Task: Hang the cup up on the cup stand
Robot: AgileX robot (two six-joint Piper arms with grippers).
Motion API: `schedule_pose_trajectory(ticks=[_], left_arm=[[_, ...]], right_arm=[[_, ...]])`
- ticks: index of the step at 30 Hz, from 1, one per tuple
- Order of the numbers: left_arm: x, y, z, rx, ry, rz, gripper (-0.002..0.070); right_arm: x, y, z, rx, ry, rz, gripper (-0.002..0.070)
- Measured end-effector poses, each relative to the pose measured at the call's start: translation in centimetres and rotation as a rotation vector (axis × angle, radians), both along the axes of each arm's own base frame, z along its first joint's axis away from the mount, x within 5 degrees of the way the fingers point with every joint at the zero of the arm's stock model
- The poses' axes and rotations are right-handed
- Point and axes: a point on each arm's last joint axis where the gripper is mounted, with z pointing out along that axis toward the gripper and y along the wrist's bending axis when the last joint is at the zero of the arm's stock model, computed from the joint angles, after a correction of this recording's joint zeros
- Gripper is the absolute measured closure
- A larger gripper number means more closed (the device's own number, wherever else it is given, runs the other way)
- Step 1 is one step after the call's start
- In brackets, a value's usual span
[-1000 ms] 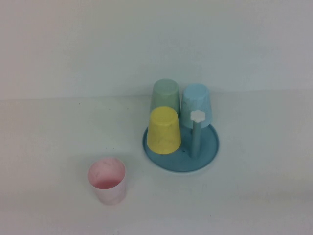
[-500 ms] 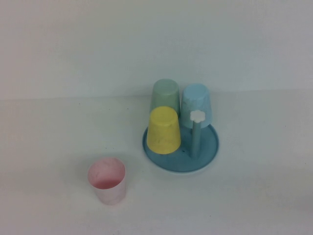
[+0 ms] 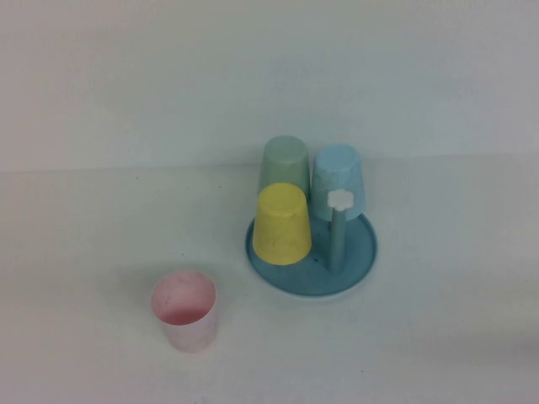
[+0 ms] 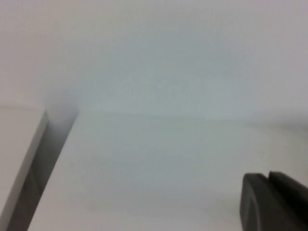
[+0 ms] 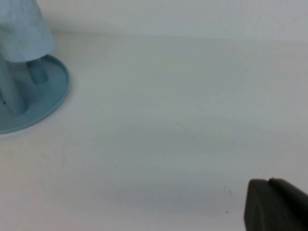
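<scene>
Cup (image 3: 184, 310) upright on worktop (image 3: 93, 244), well apart from cup stand (image 3: 358, 268), left gripper (image 4: 274, 202) and right gripper (image 5: 275, 204) barely in view, both jaws shut.

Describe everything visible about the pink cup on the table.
The small pale pink tapered plastic cup stands upright on the white table, mouth up, empty, with no handle. Its rim is wider than its base. It sits apart from the round teal cup stand, nearer the robot and to its left. Nothing touches it but the table. The left tool and the right tool show only at the edge of their wrist views, far from it.
</scene>
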Motion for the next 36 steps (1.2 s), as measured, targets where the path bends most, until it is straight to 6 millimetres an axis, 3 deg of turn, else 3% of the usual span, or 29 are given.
schedule_pose_trajectory(ticks=[3,8,10,13,17,22,26,36], left_arm=[[2.2,-0.3,0.5,0.091,0.138,-0.069,0.0612],[7.2,-1.5,1.4,0.037,0.358,-0.199,0.0377],[9.3,-2.1,1.5,0.015,0.436,-0.263,0.0323],[12.9,-2.9,1.2,0.001,0.546,-0.375,0.0295],[17.2,-4.1,-0.7,-0.04,0.694,-0.552,0.0287],[20.8,-6.0,-3.5,-0.071,0.826,-0.714,0.0286],[22.3,-7.7,-5.4,0.02,0.905,-0.749,0.0286],[22.3,-11.9,-6.2,0.299,0.87,-0.726,0.0286]], right_arm=[[0.0,0.2,0.0,0.042,0.006,0.01,0.0678],[-0.1,0.8,0.0,0.03,0.006,0.088,0.0678],[-0.1,1.0,0.0,0.021,0.001,0.119,0.0678],[-0.1,1.3,0.1,0.012,-0.011,0.154,0.0678],[-0.1,1.4,0.2,0.021,-0.017,0.167,0.0678],[-0.1,1.5,0.2,0.018,-0.018,0.171,0.0678],[-0.1,1.5,0.2,0.018,-0.019,0.172,0.0678],[-0.1,1.5,0.2,-0.007,-0.025,0.188,0.0678]])
